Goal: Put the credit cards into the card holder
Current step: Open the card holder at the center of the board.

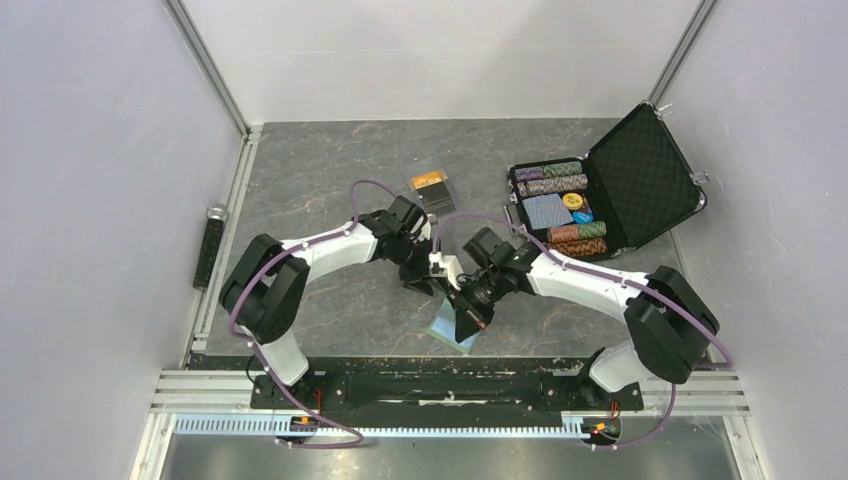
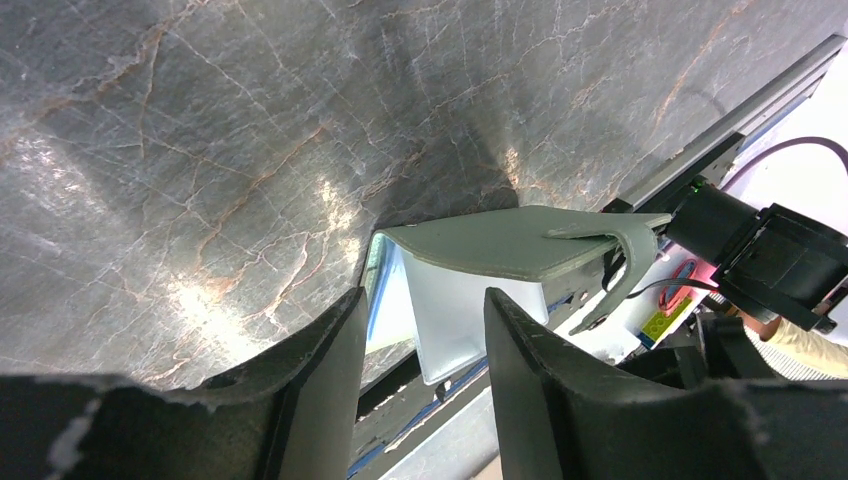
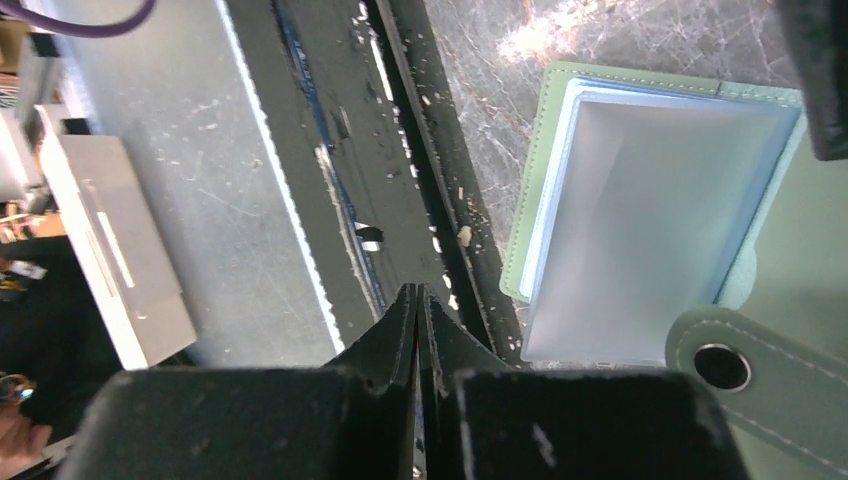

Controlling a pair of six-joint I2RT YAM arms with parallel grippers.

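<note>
- Jaws of the left gripper (image 2: 425,295) stand apart. The card holder (image 2: 500,243) shows in the gap with one green flap lifted; whether a finger touches it, I cannot tell.
- Up at 12 o'clock from both grippers, well apart from them, sit the credit cards (image 1: 432,187), a small orange-and-dark stack flat on the table (image 1: 330,180).
- Down at 6 o'clock lies the card holder itself, by the near edge. Its pale blue pocket gapes and the snap tab (image 3: 740,360) flops loose. It looks soft and light, likely to slide or fold if nudged, so pinning a flap looks wise.
- Now the right gripper (image 3: 417,292): it hangs just beside the holder, jaws pressed together, no card visible between them.
- Those cards should be thin, stiff and slick, awkward to lift flat. I'd pinch a short edge once the top one overhangs the stack.
- Out at 2 o'clock, the black case (image 1: 640,170) stands with its lid up.
</note>
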